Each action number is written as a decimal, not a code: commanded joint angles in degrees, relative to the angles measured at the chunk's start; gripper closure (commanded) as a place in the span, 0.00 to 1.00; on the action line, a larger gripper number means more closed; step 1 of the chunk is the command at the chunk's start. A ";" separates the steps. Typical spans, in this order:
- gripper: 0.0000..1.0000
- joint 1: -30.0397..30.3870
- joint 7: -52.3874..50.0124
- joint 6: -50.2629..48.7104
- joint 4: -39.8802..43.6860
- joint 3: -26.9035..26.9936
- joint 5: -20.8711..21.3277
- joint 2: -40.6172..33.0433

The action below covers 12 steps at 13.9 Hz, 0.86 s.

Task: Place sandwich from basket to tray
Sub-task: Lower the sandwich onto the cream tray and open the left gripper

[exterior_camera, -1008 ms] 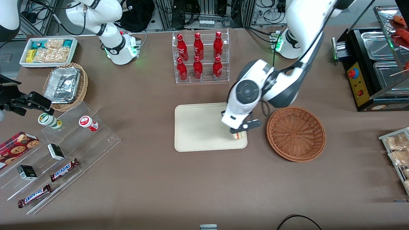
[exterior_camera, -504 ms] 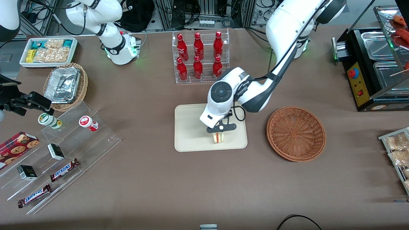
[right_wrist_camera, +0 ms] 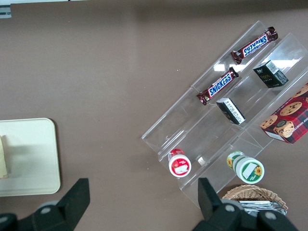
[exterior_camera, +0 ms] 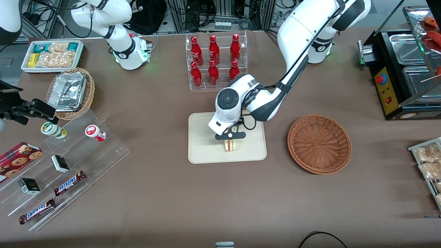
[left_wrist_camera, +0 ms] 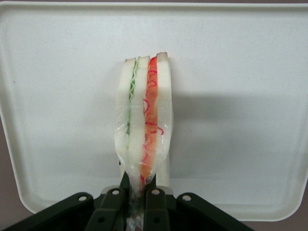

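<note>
brown table (exterior_camera: 165, 206), one tray (exterior_camera: 203, 151), one sandwich (exterior_camera: 230, 145) pinched in hand (exterior_camera: 230, 136)

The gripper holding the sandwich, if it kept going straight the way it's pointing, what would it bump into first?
The gripper points down at the tray, shut on the sandwich. Going straight on, the sandwich's free end would probably touch the tray's flat cream floor first. How much gap is left is hard to judge.

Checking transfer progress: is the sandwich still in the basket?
No. The claw grips the sandwich above the tray; the basket holds nothing.
</note>
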 commanded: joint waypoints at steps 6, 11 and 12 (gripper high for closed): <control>0.00 -1.55 -0.53 -2.49 1.05 0.76 0.75 -1.28; 0.00 2.56 -2.63 -12.94 0.88 1.11 0.04 -12.43; 0.00 4.06 -2.64 -15.48 0.79 1.11 0.04 -14.81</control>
